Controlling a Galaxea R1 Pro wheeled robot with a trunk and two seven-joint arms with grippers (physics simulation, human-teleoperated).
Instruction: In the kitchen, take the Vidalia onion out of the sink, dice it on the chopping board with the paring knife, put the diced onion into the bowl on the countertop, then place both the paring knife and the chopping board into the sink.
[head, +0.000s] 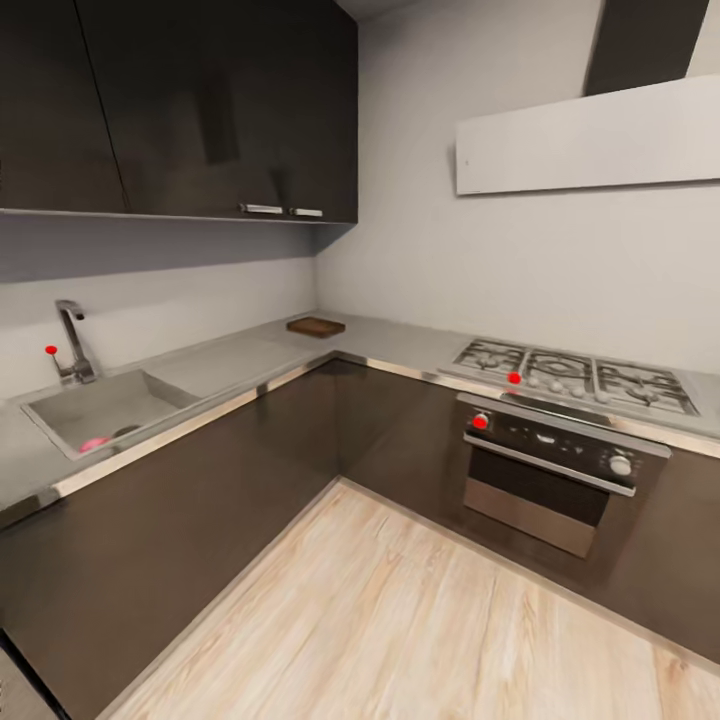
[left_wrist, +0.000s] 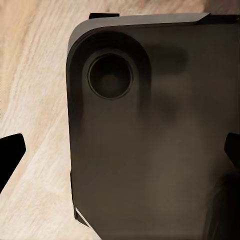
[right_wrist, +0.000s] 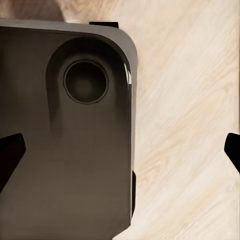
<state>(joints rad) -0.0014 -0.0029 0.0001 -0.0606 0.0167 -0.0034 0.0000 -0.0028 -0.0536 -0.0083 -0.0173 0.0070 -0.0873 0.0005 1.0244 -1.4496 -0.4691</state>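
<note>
In the head view the sink (head: 70, 415) is set into the grey countertop (head: 235, 360) at the left, with its bent chrome tap (head: 73, 340) and small red knob (head: 51, 350). A small reddish ball, the Vidalia onion (head: 93, 443), lies low in the basin by its front wall. The dark-brown chopping board (head: 316, 326) lies flat on the countertop in the far corner. The paring knife, the bowl and the diced onion are out of view. My left gripper (left_wrist: 122, 150) and right gripper (right_wrist: 122, 150) are both open and empty, hanging over my dark base and the wooden floor.
A gas hob (head: 570, 375) and an oven (head: 550, 470) with red knobs stand at the right of the L-shaped counter. Dark wall cabinets (head: 180, 110) hang above the sink, and an extractor hood (head: 590, 135) above the hob. Light wood floor (head: 400, 620) lies between me and the cabinets.
</note>
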